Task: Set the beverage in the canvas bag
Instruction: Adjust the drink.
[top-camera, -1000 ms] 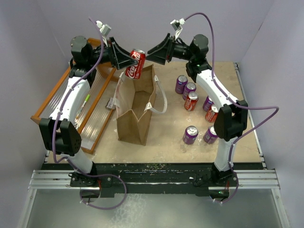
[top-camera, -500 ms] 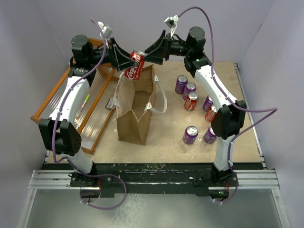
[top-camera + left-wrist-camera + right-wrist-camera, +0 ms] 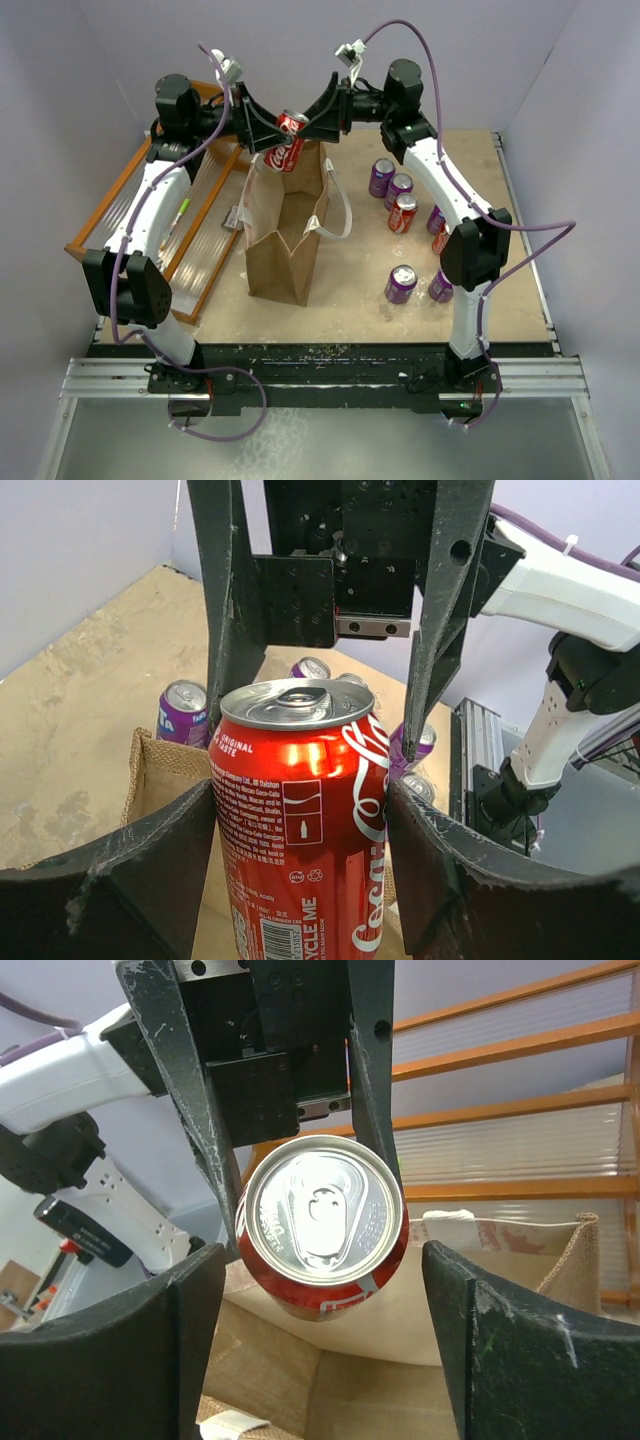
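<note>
Ok so here's where it's at: the Coke can (image 3: 322, 1215) isn't in the canvas bag (image 3: 275, 270) yet. It's up in the air over the far end of the bag's open mouth, tilted a bit in the top view. The left gripper (image 3: 300, 860) has it clamped, 1 finger pressed on each side of the can body. The right gripper (image 3: 312, 115) is nosed in from the opposite side, right at the can's top end. Its jaws are spread, and in its own wrist view there's a gap on both sides of the can, so it doesn't look like it's touching.

Stuff I can't make out:
- The can's bottom is cut off in the left wrist view. From above I can't tell if it sits below the bag rim or just over it.
- The bag's inside is partly hidden, but what shows looks empty.
- There are 7 loose cans (image 3: 400, 283) on the table (image 3: 350, 300) right of the bag, purple and red. About 3 of them are half hidden behind the right arm.
- The orange rack (image 3: 110, 215) on the left is partly covered by the left arm.

The bag stands upright, with 1 white handle (image 3: 345, 215) flopped out to the right.
</note>
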Robot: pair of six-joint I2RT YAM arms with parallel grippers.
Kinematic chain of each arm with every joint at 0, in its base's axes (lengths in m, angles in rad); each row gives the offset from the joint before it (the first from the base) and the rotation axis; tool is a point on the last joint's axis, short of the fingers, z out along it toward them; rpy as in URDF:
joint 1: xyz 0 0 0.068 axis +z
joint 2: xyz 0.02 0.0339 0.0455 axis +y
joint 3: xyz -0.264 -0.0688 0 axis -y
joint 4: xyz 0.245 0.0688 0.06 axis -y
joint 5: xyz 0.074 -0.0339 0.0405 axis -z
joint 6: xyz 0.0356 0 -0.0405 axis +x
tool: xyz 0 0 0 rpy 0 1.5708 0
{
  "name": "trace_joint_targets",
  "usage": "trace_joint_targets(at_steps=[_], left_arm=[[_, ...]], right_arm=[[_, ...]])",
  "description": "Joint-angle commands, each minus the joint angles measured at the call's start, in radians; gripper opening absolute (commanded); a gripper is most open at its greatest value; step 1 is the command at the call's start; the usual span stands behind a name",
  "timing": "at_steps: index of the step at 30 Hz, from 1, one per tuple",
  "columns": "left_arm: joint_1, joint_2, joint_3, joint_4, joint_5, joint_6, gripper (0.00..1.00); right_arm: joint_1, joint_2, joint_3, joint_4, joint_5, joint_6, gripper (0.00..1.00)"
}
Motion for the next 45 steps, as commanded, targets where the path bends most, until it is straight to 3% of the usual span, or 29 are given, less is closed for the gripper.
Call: trace_joint_targets(at_steps=[1,8,13,22,30,45], left_arm=[[-0.005,-0.036,0.034,0.003,0.009,0.121,0.0],[-0.031,-0.042,0.021,-0.234,-0.039,0.497,0.0],[-0.069,-0.066,-0.063,-0.248,-0.09,0.622,0.0],[-0.118,-0.096,-0.146,-0.185,-0.159,0.69,0.0],[-0.123,-0.109,-0.128,-0.128,-0.234,0.666,0.0],[-0.14,-0.155,-0.117,-0.162,-0.259,0.698,0.0]], right_arm=[[-0.015,-0.017,0.025,0.027,-0.027,-0.014,0.83],[-0.053,-0.049,0.012,-0.088,-0.014,-0.119,0.86],[-0.077,-0.062,0.002,-0.136,0.009,-0.168,0.85],[-0.071,-0.107,-0.053,-0.35,0.08,-0.284,0.91],[-0.016,-0.004,0.194,-0.821,0.205,-0.537,0.96],[0.041,0.057,0.299,-0.899,0.305,-0.567,0.96]])
